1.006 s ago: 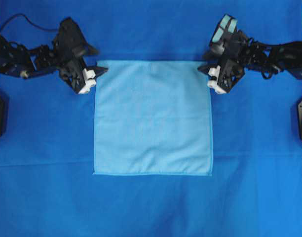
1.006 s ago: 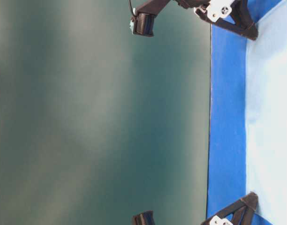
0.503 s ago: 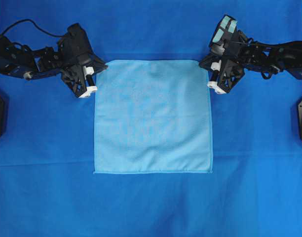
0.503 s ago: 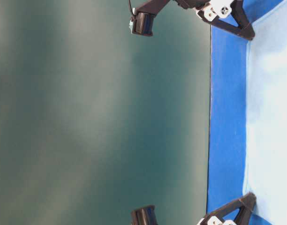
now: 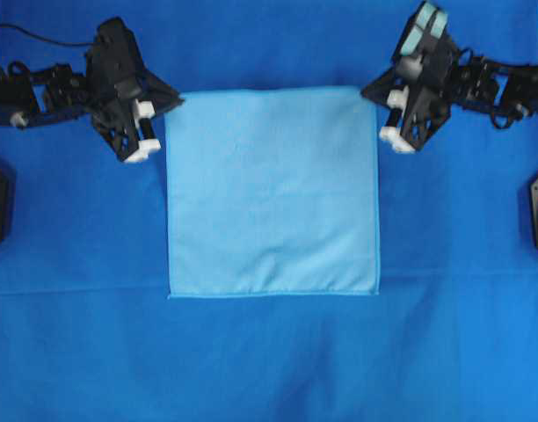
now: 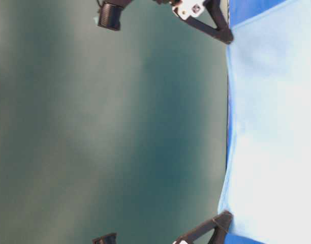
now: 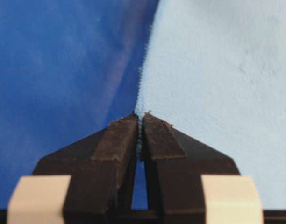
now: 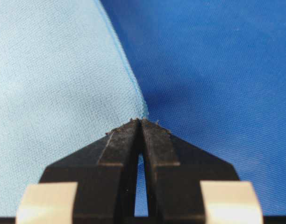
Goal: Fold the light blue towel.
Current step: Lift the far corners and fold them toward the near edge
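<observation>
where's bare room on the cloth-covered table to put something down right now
Bare dark blue backdrop cloth runs in front of the light blue microfibre towel, plus strips to either side. The far corners are crowded: the left gripper and right gripper each pinch one.

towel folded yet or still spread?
Spread, unfolded: the light blue towel shows as one full square. Left gripper and right gripper pinch its far corners, raised off the backdrop.

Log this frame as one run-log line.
phase: lift far edge | left gripper: shut on corner of light blue towel | right gripper: shut on other corner | near edge: on blue backdrop cloth
</observation>
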`<state>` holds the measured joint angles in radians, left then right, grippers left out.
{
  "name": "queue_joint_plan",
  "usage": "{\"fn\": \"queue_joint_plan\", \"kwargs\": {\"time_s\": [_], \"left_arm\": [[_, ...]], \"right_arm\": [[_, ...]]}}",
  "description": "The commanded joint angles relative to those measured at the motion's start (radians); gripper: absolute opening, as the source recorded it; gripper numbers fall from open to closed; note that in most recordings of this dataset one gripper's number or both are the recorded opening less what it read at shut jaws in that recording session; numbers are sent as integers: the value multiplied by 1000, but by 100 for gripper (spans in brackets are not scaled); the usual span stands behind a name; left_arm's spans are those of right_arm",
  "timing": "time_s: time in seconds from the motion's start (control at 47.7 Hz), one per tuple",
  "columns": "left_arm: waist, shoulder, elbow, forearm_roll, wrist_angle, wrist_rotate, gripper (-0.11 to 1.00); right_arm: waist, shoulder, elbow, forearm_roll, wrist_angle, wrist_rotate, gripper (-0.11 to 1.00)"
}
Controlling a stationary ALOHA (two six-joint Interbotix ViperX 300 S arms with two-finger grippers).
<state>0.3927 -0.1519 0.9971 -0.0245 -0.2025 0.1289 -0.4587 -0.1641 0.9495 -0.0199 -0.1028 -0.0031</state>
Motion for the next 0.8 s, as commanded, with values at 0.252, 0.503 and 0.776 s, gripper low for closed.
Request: {"fn": "queue_joint_plan", "kwargs": {"time_s": [0.252,0.503,0.776], "left_arm": [[-189,-34,-3,-5,86,-46,12],[-362,-32,-2,-5,104,-170,12],[-549,-9,-17,-5,101,-308,12]], "right_arm": [[167,-77,12,25,98,29,2],[345,-80,21,54,150,120,2],[502,-78,29,55,163,255,2]]}}
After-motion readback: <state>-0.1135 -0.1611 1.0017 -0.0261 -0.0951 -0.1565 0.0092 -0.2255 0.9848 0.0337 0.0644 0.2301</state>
